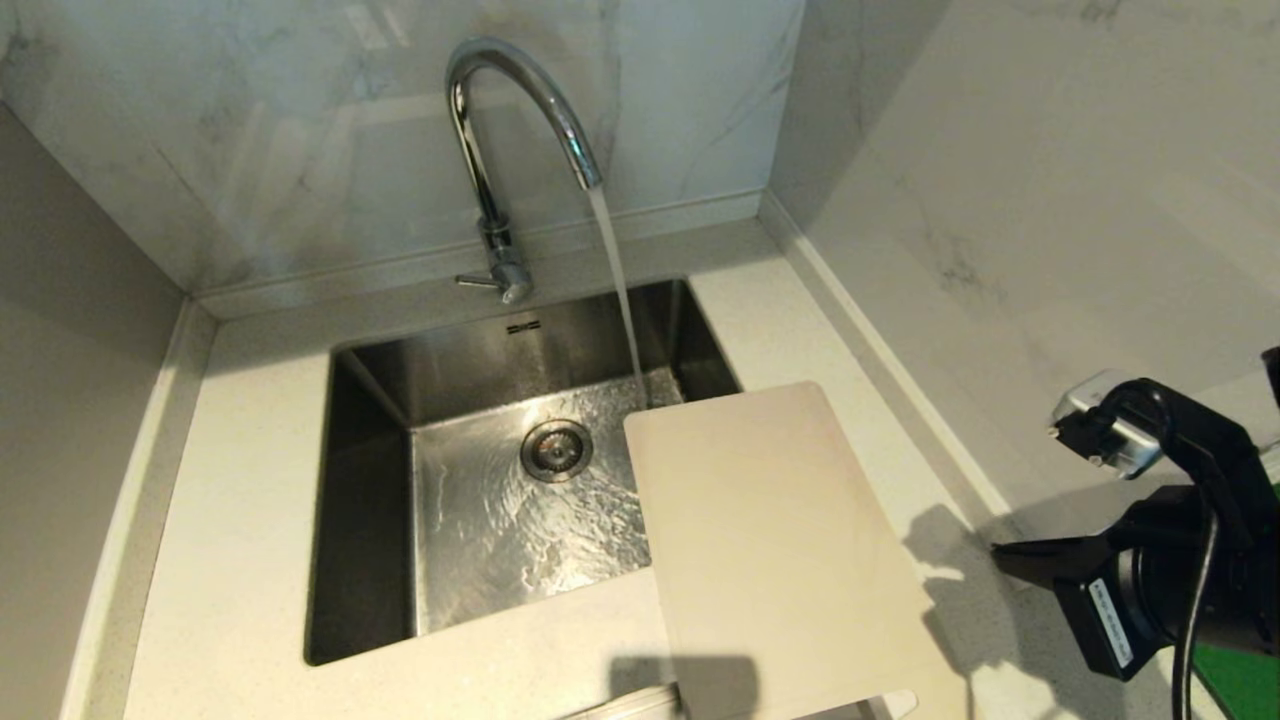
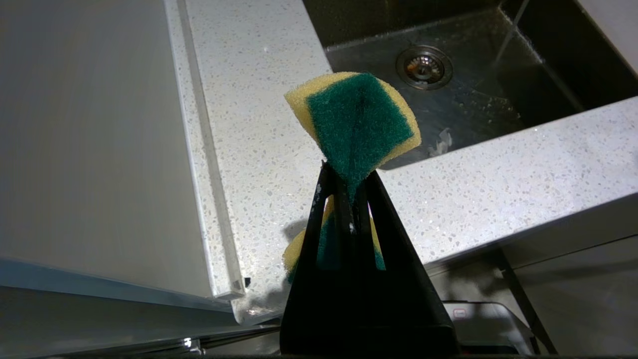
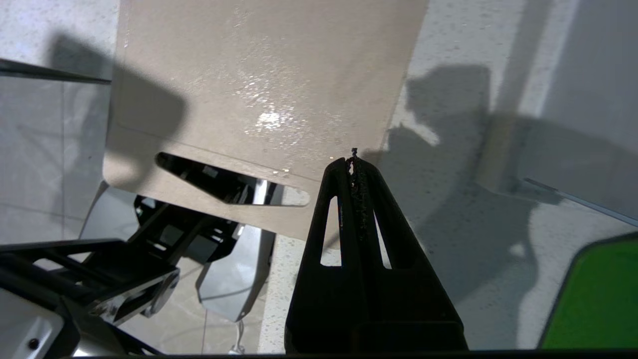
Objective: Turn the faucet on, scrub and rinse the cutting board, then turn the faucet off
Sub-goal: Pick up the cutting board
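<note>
Faucet (image 1: 520, 120) running. Cutting board (image 1: 780, 540) on counter (image 1: 240, 480), one corner over sink (image 1: 370, 420). Right gripper (image 3: 353, 162) jaws closed, empty, near slot end. Left gripper (image 2: 349, 194) clamps sponge (image 2: 356, 122). Risk: wet board probably slips, tipping into sink.

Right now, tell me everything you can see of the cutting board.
The cutting board is a thin, cream plastic rectangle with rounded corners. It lies flat on the speckled countertop, one corner jutting over the steel sink. The right wrist view shows a wet sheen and an elongated slot handle at the near end, which overhangs the counter edge. Nothing grips it; the faucet's stream falls just past its far corner.
</note>
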Motion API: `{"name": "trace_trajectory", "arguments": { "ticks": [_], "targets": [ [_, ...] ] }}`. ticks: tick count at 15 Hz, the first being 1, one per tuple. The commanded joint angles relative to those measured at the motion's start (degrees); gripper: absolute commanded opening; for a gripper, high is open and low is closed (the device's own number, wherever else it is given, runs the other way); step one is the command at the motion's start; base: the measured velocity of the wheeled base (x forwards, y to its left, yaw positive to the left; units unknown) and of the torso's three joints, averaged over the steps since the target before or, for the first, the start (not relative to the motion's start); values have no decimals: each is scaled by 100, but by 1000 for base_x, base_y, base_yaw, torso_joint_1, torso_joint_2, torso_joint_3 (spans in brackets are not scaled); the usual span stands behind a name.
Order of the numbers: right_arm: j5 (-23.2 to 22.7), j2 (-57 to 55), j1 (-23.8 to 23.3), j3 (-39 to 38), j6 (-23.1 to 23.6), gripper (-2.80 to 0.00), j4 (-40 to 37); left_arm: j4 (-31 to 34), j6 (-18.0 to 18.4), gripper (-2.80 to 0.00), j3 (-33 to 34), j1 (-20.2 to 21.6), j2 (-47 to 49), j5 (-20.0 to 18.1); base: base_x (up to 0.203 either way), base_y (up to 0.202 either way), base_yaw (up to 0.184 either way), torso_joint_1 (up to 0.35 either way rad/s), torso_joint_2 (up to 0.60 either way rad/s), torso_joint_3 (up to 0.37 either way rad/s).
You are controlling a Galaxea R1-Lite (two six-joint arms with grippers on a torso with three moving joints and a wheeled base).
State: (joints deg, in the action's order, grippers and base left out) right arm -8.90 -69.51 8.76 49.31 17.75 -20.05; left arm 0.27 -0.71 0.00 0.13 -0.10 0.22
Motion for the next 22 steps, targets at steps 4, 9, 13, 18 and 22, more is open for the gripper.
{"name": "trace_trajectory", "arguments": {
  "ticks": [4, 9, 13, 18, 22],
  "targets": [
    [-309, -521, 818, -64, 24, 0, -23, 0, 0, -280, 18, -4, 10, 4, 0, 0, 0, 0, 0, 0],
    [-346, -1008, 1308, -524, 1251, 0, 45, 0, 0, -280, 18, 4, 10, 4, 0, 0, 0, 0, 0, 0],
    [-11, -1262, 1339, -674, 2648, 0, 50, 0, -8, -280, 18, -5, 10, 4, 0, 0, 0, 0, 0, 0],
    [140, -1583, 1331, -831, 4668, 0, 59, 0, -2, -280, 18, 4, 10, 4, 0, 0, 0, 0, 0, 0],
    [1079, -1601, 1494, -930, 5765, 0, 169, 0, 0, -280, 18, -4, 10, 4, 0, 0, 0, 0, 0, 0]
  ]
}}
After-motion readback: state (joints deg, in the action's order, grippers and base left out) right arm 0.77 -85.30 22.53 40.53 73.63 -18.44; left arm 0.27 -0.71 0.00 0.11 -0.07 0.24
